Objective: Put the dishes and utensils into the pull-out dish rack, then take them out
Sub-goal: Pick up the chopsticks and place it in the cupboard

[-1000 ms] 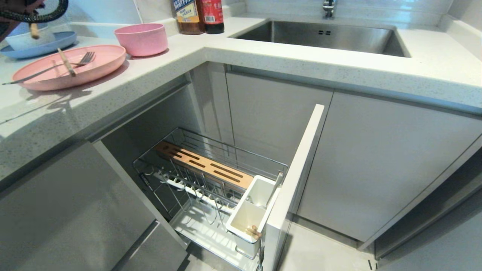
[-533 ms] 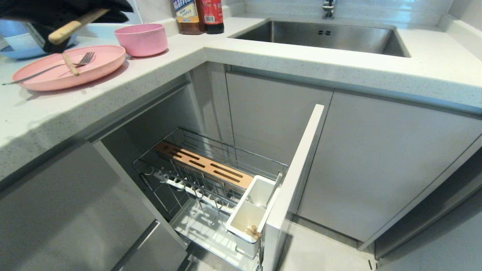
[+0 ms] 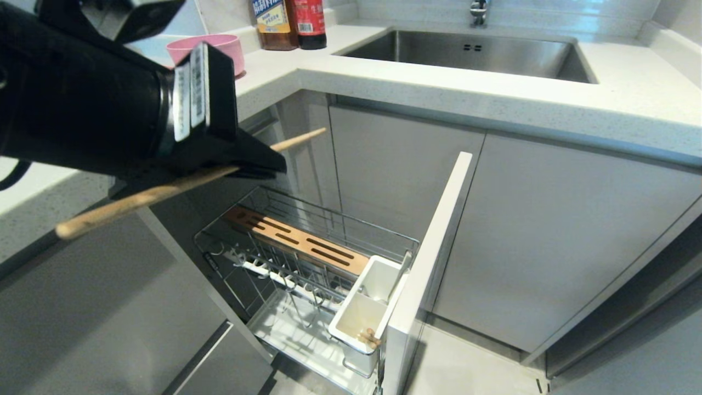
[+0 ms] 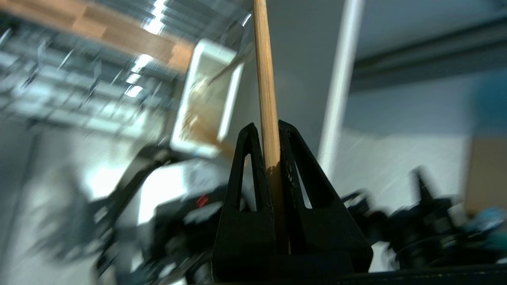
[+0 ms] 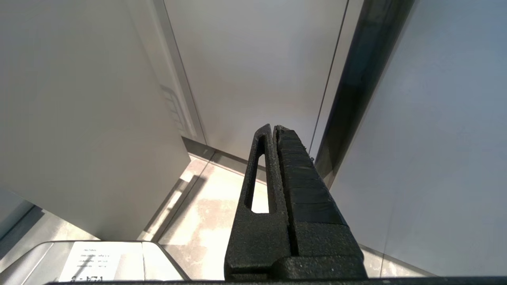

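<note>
A single light wooden chopstick point(image 3: 164, 192) crosses the upper left of the head view at a slant, its thick end low toward the left edge and its thin end pointing up and right, clamped near mid-length in the left gripper point(image 3: 258, 162), whose fingers point(image 4: 247, 166) pinch it from both sides in the wrist view. Gripping it across the shaft, with length free at both ends, probably leaves one end clear to be tipped down into a cup. That goal appears to be the white utensil cup point(image 3: 359, 318) at the near end of the pull-out dish rack point(image 3: 307, 258), lower centre of the frame, where the tip of another chopstick point(image 3: 368, 336) already shows in the front compartment, though this one's mate looks to be still on the pink plate. The rack stands drawn out from the cabinet, its wooden slotted strip point(image 3: 296, 240) along the far side and its pale front panel point(image 3: 433, 258) to the right. On the worktop point(image 3: 439, 82) at upper left, only the rim of the pink bowl point(image 3: 225, 46) shows behind the arm; the plate and fork are hidden. The right gripper point(image 5: 273, 130) hangs parked beside cabinet fronts with its fingers pressed together, holding nothing.
</note>
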